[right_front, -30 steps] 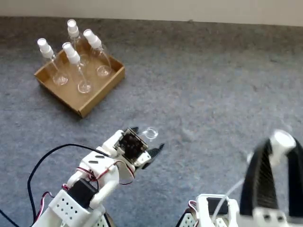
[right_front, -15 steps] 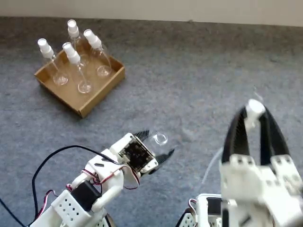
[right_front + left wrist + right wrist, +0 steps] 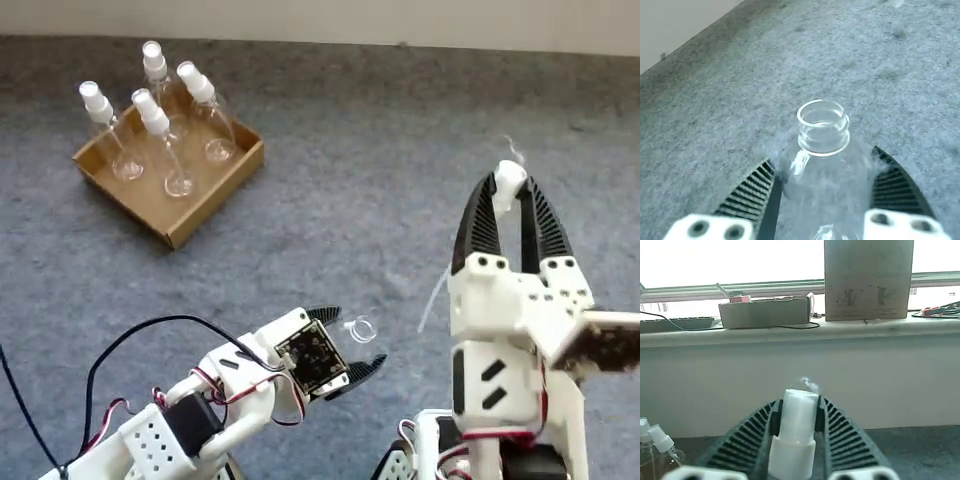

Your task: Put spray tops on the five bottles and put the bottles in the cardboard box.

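Left pincer (image 3: 350, 340) is closed on a clear, uncapped round bottle (image 3: 822, 130), its black ribbed fingers (image 3: 752, 192) pressing the bottle's shoulders on either side. The open threaded neck sticks out past the fingertips, btwn them. Pincer + bottle sit low over the grey carpet-like bench (image 3: 400, 130), close to the arms' bases; can't tell if the bottle's base touches the bench. Right pincer (image 3: 508, 188) stands raised, pointing about level, clamped on a white plastic spray top (image 3: 796, 435), w/ the top's end poking just beyond the tips. The two pincers are apart, the spray top off to the right of the bottle's mouth, no contact btwn top and neck. Far left on the bench: a shallow brown cardboard box (image 3: 215, 190) holding four clear bottles (image 3: 165, 150), each w/ a white spray top fitted, well away from both pincers.
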You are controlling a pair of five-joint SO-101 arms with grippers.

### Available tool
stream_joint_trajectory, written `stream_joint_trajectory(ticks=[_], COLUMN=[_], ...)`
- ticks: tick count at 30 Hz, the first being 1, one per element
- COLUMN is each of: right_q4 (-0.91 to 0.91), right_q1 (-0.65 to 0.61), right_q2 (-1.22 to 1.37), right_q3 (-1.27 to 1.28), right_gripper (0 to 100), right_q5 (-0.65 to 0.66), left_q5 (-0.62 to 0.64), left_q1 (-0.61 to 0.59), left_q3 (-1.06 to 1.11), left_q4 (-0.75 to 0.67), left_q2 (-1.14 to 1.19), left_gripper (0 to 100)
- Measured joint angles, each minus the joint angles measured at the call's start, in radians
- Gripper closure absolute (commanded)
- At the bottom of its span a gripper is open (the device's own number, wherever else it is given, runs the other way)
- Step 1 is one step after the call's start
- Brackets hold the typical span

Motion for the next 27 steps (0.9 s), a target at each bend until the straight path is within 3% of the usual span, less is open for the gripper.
stream_joint_trajectory(ticks=[8,14,22,27], right_q4=[-0.034,-0.034,-0.046,-0.178], right_q1=[-0.031,-0.166,-0.181,-0.181], right_q2=[0.0,0.0,0.003,0.0], right_q3=[0.089,0.089,0.161,0.256], right_gripper=[95.8,95.8,95.8,95.8], right_q5=[-0.187,-0.192,-0.192,-0.192], left_q5=[0.0,0.0,0.0,0.0], left_q1=[0.0,0.0,0.0,0.0], left_q3=[0.015,0.015,0.015,0.015], left_q4=[0.0,-0.002,-0.002,-0.002], left_q2=[0.0,0.0,0.0,0.0], left_gripper=[89,89,89,89])
